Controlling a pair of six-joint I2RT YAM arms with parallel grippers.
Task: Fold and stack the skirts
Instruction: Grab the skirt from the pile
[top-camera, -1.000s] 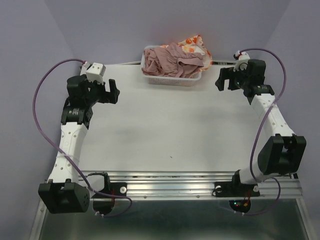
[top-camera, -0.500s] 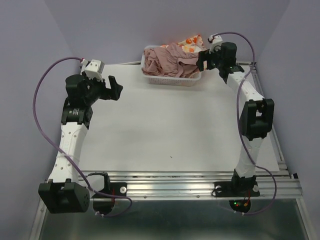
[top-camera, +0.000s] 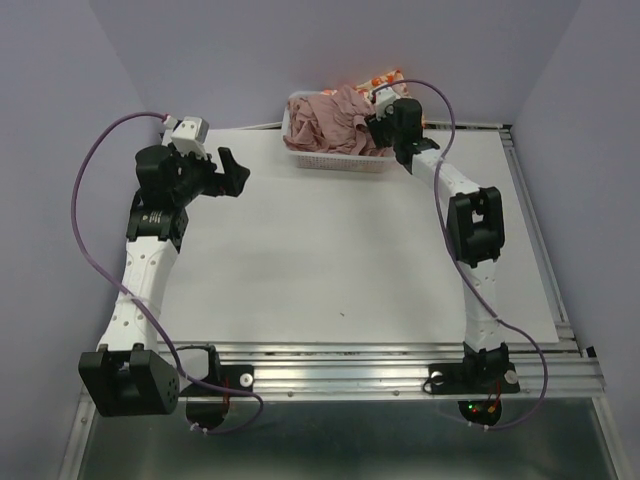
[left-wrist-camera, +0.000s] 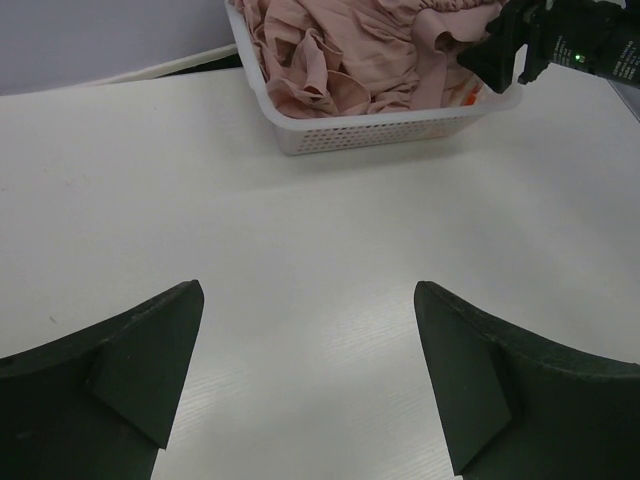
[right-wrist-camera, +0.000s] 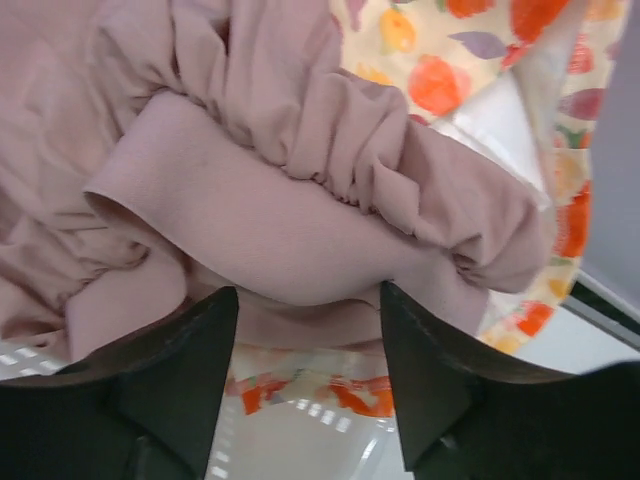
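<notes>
The pink skirt lies bunched in the white basket at the far edge of the table, hiding most of the printed skirt. The right gripper, out to the right a second ago, now sits over the heap with its jaws spread astride a pink fold. I can't tell whether it is touching. The left gripper gapes wide at the left.

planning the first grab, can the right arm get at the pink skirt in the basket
Probably yes: the right gripper hangs open right over the pink skirt, which lies on top, uncovered.
</notes>
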